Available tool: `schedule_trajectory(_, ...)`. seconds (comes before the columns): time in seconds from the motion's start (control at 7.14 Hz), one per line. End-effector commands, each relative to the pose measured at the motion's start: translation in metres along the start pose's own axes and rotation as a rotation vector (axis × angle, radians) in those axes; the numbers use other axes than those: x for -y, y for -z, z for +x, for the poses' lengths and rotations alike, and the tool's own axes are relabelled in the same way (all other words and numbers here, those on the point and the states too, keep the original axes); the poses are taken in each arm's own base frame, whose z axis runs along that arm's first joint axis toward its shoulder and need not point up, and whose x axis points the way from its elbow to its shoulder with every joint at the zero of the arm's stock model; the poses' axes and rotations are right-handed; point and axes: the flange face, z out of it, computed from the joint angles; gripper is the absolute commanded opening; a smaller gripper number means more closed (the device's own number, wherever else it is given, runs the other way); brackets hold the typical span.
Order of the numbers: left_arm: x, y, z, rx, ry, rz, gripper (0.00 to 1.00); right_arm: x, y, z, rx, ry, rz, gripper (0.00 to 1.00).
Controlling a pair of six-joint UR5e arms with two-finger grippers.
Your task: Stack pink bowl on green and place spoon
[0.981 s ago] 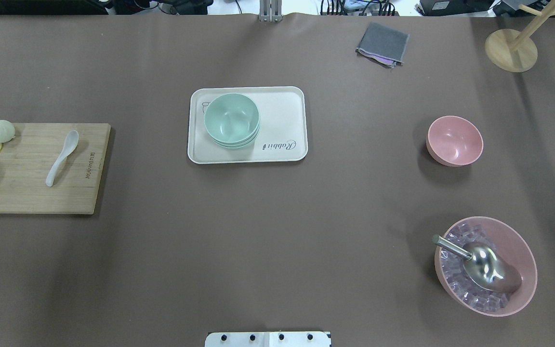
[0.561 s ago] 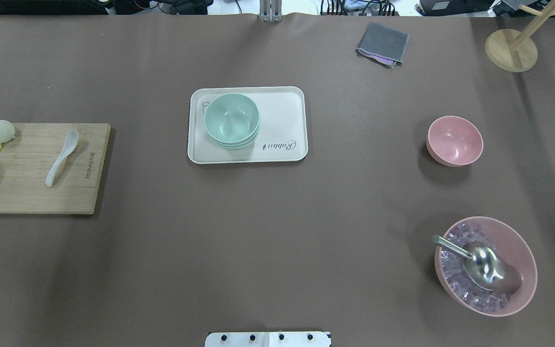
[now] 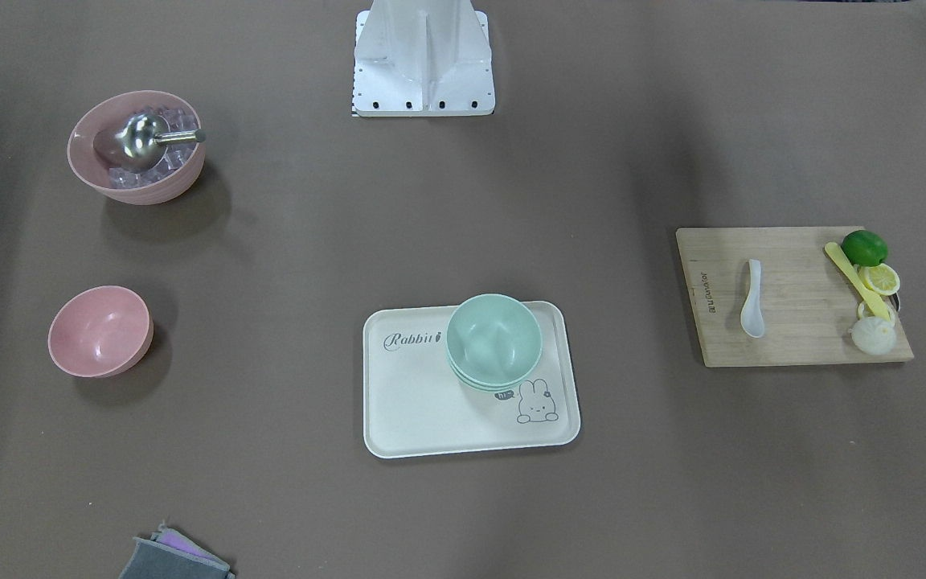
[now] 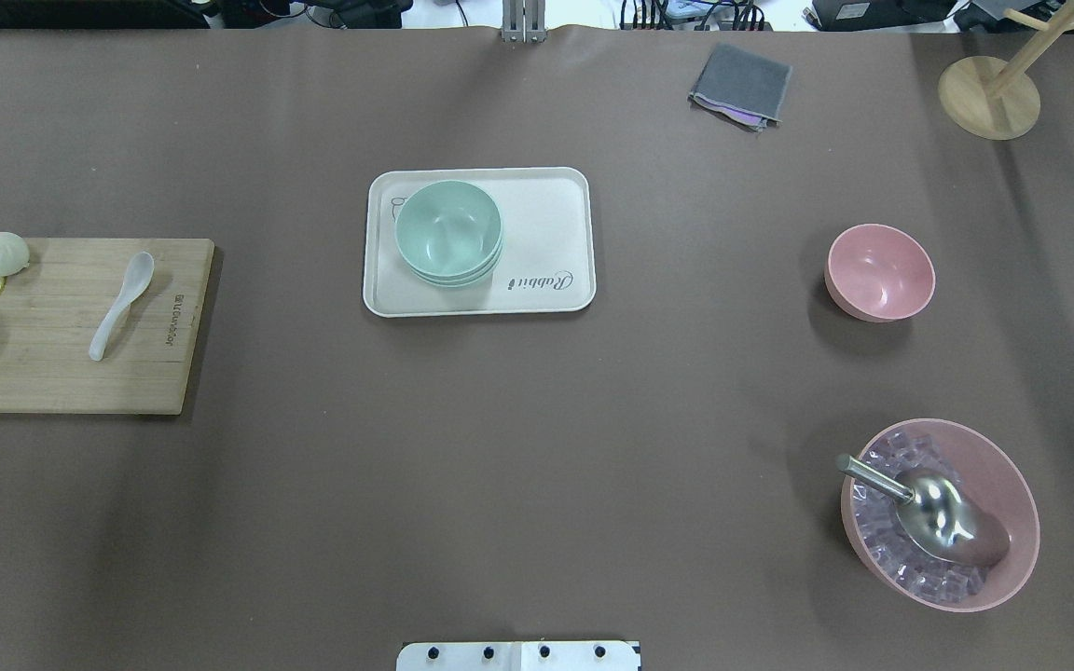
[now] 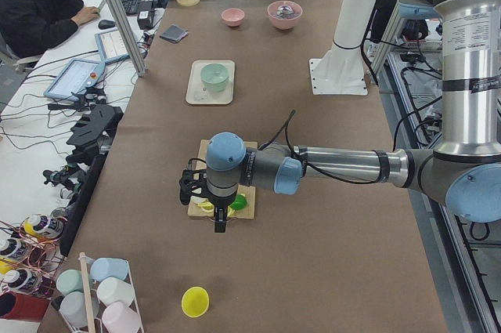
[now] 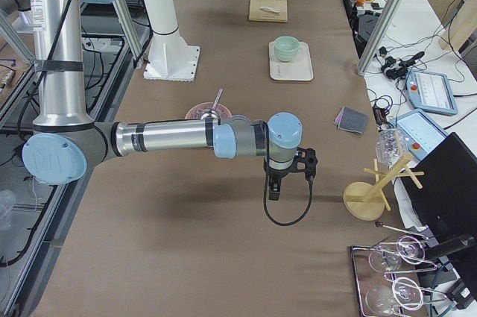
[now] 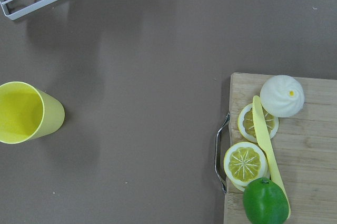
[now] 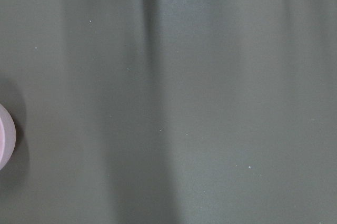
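The small pink bowl [image 4: 880, 272] stands alone on the brown table at the right, and also shows in the front view [image 3: 100, 330]. The mint-green bowls [image 4: 448, 233] sit nested on a cream tray [image 4: 551, 284] in the middle. The white spoon [image 4: 120, 305] lies on a wooden cutting board [image 4: 52, 373] at the left. My left gripper [image 5: 221, 219] hangs over the board's outer end. My right gripper [image 6: 273, 190] hangs over bare table past the pink bowls. Both show only in the side views, so I cannot tell if they are open or shut.
A larger pink bowl [image 4: 940, 513] with ice cubes and a metal scoop stands near right. Lime, lemon slices, a bun and a yellow utensil [image 7: 268, 150] lie on the board's end. A yellow cup [image 7: 26, 112], a grey cloth [image 4: 740, 84] and a wooden stand [image 4: 989, 93] are around.
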Motion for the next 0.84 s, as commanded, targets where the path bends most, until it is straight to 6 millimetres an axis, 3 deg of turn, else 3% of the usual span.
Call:
schedule_trajectory(0.0,0.0055,-0.0006,0.0012,-0.002,-0.002,0.001,0.98,-0.0009,-0.0004,0.0006,-0.001,-0.001,-0.001,1.00)
schedule_trajectory(0.7,0.0056,-0.0052,-0.0019,-0.004,0.002,-0.006,0.98,0.0031,0.0013,-0.0026,-0.004,0.007,0.004,1.00)
